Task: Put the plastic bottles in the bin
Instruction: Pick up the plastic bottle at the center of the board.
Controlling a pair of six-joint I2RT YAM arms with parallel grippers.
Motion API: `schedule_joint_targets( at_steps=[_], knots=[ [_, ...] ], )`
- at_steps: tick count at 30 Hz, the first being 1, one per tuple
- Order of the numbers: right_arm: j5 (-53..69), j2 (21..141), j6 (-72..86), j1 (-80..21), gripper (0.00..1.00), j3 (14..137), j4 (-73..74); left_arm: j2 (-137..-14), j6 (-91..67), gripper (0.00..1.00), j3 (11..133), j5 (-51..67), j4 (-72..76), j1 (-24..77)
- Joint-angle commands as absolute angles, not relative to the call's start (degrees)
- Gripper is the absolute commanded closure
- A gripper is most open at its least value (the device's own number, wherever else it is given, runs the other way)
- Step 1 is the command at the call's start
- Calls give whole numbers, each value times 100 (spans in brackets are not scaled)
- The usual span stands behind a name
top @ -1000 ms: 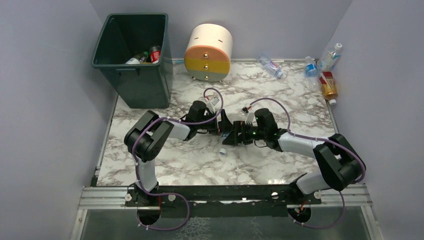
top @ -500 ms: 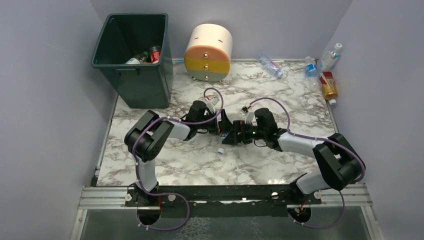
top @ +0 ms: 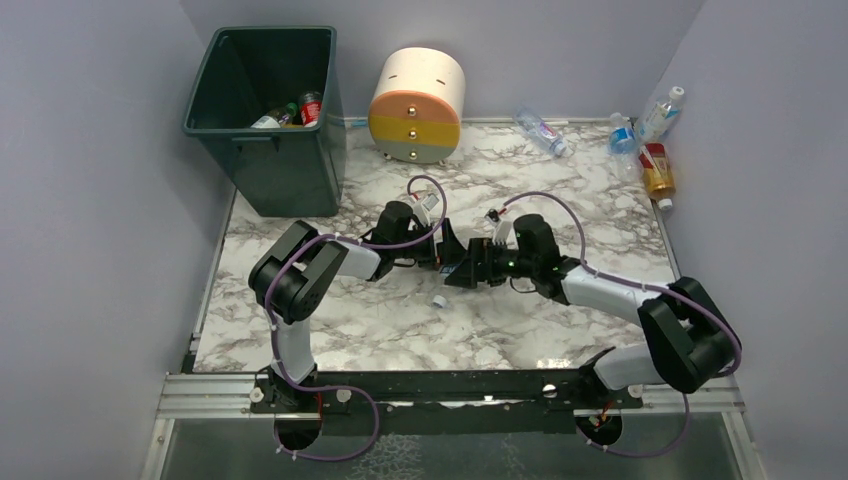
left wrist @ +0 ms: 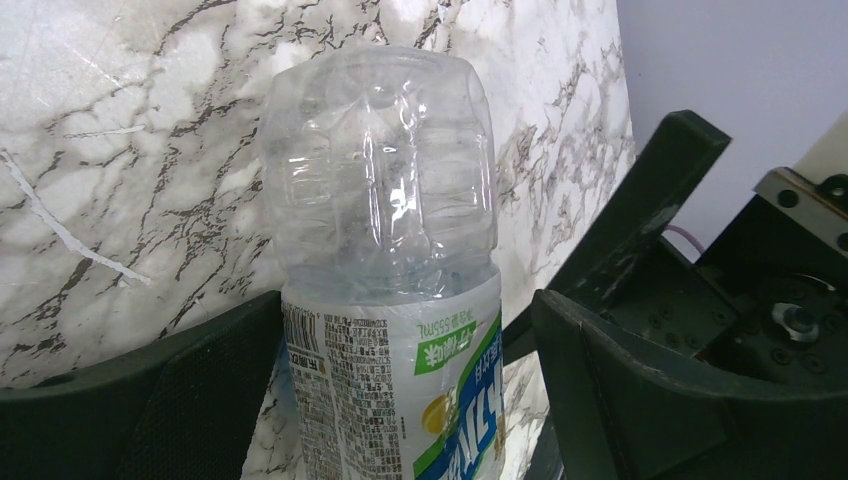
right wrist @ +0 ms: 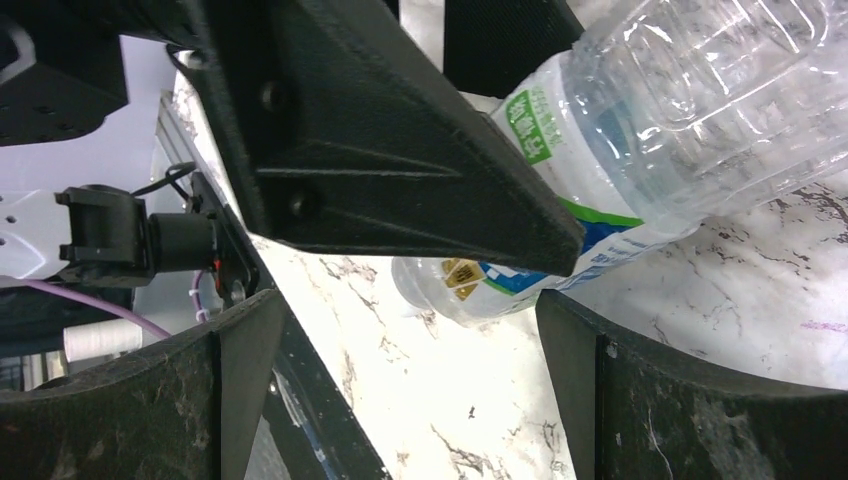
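Observation:
A clear plastic bottle (left wrist: 380, 200) with a green, blue and white label stands between my left gripper's (left wrist: 405, 315) fingers, base pointing away; the left finger touches it and a thin gap shows at the right finger. In the top view both grippers meet at mid-table: left gripper (top: 447, 258), right gripper (top: 463, 272), with the bottle's cap end (top: 439, 298) poking out below them. My right gripper (right wrist: 408, 320) is open with only marble between its fingers; the bottle (right wrist: 640, 110) lies just past its fingertips. The dark green bin (top: 262, 165) stands at the far left with a few bottles (top: 290, 110) inside.
A round cream, yellow and grey drawer unit (top: 416, 105) stands right of the bin. Loose bottles lie at the far right: a clear one (top: 544, 131), a blue-capped one (top: 622, 135), one leaning on the wall (top: 663, 110), an orange one (top: 657, 172).
The bottle's cap end has shifted slightly left and up. The right arm has drawn back a little to the right. The left arm has held still.

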State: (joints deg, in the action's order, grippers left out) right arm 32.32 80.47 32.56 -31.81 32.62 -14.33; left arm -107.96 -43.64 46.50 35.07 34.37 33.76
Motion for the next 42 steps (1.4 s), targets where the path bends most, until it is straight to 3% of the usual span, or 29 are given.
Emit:
schedule_joint_targets(
  at_steps=[1, 15, 22, 27, 42],
  knots=[
    [3214, 7687, 3246, -3204, 1, 3275, -1265, -10942, -4356, 1, 4808, 3506, 3513, 3353],
    [2956, 6466, 3237, -3208, 1, 3175, -399, -11090, -4506, 1, 5053, 3238, 3420, 3506],
    [2814, 5967, 3253, -3208, 1, 3174, -79, -10989, -3968, 1, 5257, 2665, 2388, 4015],
    [2856, 5648, 3335, -3208, 1, 2962, -67, -10814, -3212, 1, 5681, 1640, 1038, 4246],
    [2826, 4927, 3392, -3204, 1, 2864, 320, -10652, -2676, 1, 5870, 1203, 297, 4498]
  ],
)
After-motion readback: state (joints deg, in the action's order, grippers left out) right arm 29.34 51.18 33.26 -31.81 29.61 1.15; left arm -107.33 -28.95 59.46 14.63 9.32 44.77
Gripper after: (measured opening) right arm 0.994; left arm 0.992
